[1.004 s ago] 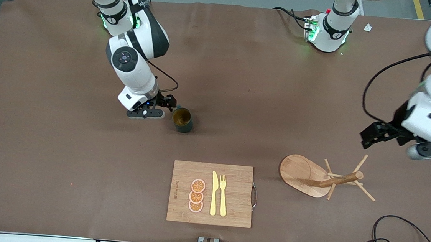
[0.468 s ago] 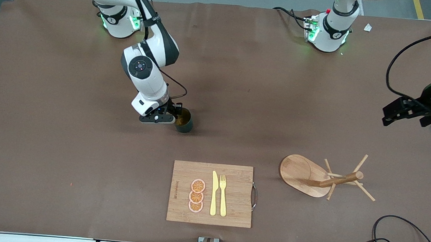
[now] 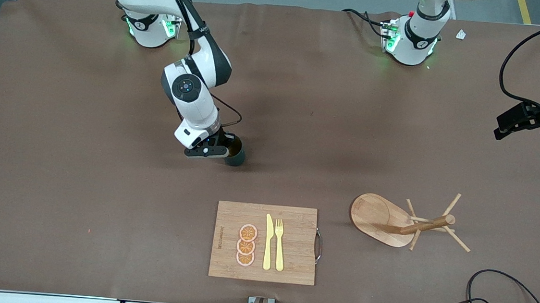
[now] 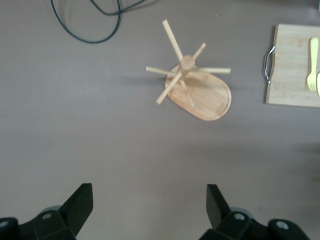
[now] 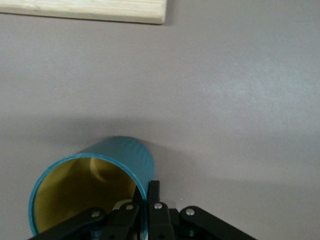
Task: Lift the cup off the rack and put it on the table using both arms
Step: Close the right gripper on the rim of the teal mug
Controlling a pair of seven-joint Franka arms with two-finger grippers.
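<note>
The cup [image 3: 236, 156] is a small dark teal mug with a yellowish inside, standing upright on the brown table [image 3: 57, 154], farther from the front camera than the bamboo cutting board [image 3: 225, 225] and toward the right arm's end of the table from the rack [image 3: 380, 218]. The rack, a light wooden mug tree with an oval base, central post and thin pegs, carries no cup. A small printed mark runs along one edge of the board, too small to read; on the board lie three orange slices [image 3: 246, 245], a yellow knife [image 3: 268, 242] and a yellow fork [image 3: 279, 244]. The right tool [image 3: 225, 144] is closed on the cup's rim, one finger inside the wall and one outside. The left tool [image 4: 150, 202] hangs with its fingers spread wide and empty, high over the left arm's end of the table.
</note>
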